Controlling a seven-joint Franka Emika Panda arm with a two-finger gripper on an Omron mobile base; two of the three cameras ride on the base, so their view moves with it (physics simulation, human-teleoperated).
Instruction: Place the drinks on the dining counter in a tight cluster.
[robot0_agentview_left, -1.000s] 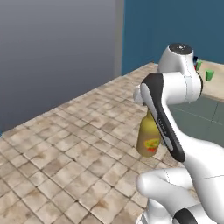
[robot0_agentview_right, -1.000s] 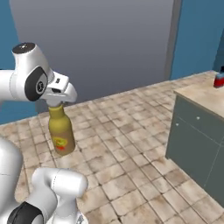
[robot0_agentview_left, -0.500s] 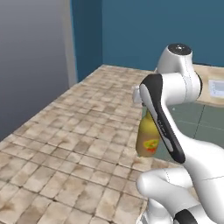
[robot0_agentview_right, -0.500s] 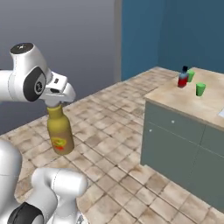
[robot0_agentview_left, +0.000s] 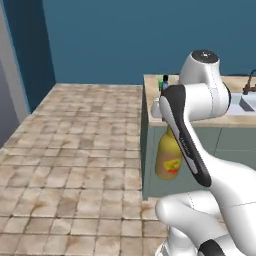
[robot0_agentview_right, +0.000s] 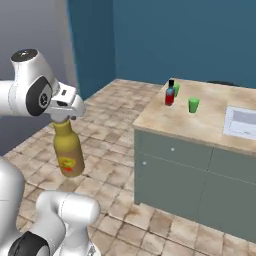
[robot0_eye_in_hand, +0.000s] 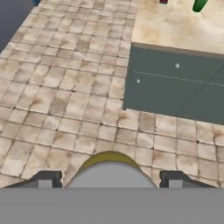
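Base has swung: dining counter (robot0_agentview_right: 210, 125) now close ahead, earlier off to side. Gripper (robot0_agentview_right: 64, 120) fingers clamped on amber bottle (robot0_agentview_right: 68, 152) neck, bottle hanging upright over floor, short of counter. Red bottle (robot0_agentview_right: 170, 93) on counter corner beside green cup (robot0_agentview_right: 194, 105). Placement there likely next.

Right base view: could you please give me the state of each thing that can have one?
Amber bottle: capped, upright, held by its neck above the floor.
Gripper: jaws shut on the amber bottle.
Red bottle: capped, upright on the counter.
Green cup: upright on the counter, right of the red bottle.
Counter doors: shut.
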